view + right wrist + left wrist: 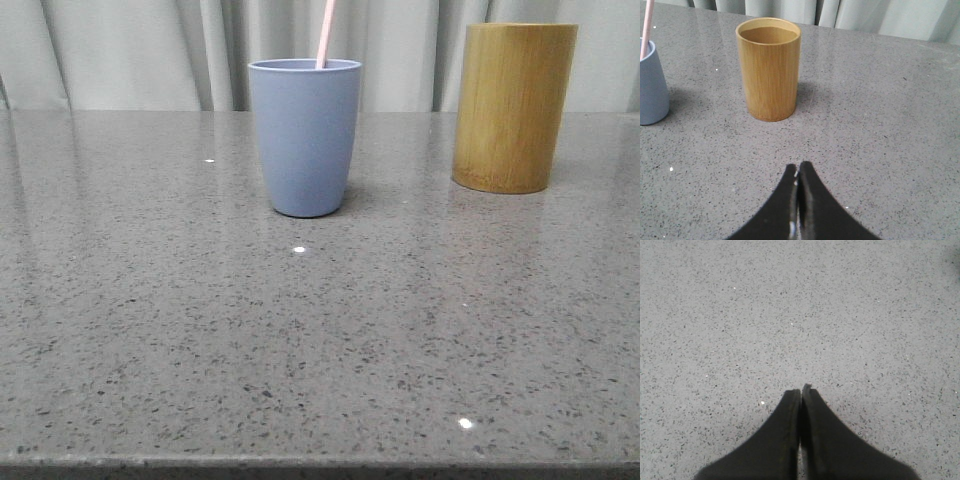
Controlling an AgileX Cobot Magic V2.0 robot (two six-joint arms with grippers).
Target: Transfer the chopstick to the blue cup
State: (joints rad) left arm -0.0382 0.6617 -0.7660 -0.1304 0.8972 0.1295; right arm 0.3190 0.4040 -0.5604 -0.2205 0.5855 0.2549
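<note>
Chopstick (324, 35) top cut off, standing in blue cup (305, 137).

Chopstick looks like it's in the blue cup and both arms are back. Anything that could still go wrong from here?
The chopstick leans on the blue cup rim, sticking well above it; a bump could tip the cup. The right end effector, shut, points at the bamboo holder, so moving forward might hit it. The left end effector is shut over bare table.
</note>
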